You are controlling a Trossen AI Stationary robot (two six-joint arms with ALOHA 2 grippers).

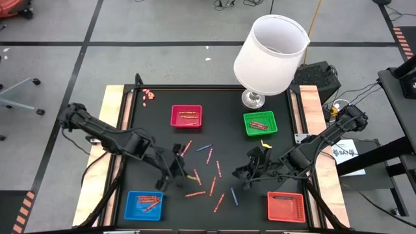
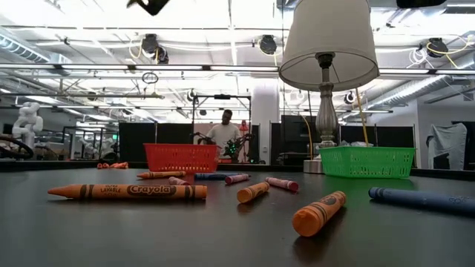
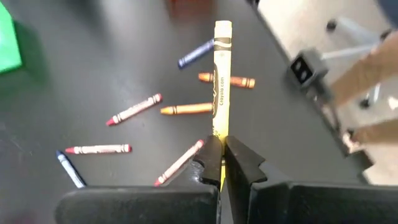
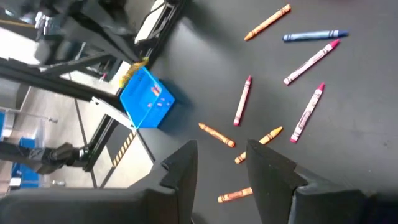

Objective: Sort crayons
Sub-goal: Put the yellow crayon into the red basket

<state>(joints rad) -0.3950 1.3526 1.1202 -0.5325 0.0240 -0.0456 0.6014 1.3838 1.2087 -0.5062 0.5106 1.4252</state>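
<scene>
While loose crayons (image 1: 211,185) lie scattered mid-table | left gripper (image 3: 221,163): clamped on a yellow crayon (image 3: 222,74), lifted above the mat | right gripper (image 4: 221,158): fingers apart, empty, hovering over the scatter | trays: red tray (image 1: 186,116), green tray (image 1: 260,123), blue tray (image 1: 143,205), orange-red tray (image 1: 286,207), each with crayons | lamp (image 1: 270,55) at far edge

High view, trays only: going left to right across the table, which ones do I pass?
blue tray → pink-red tray → green tray → orange-red tray
</scene>
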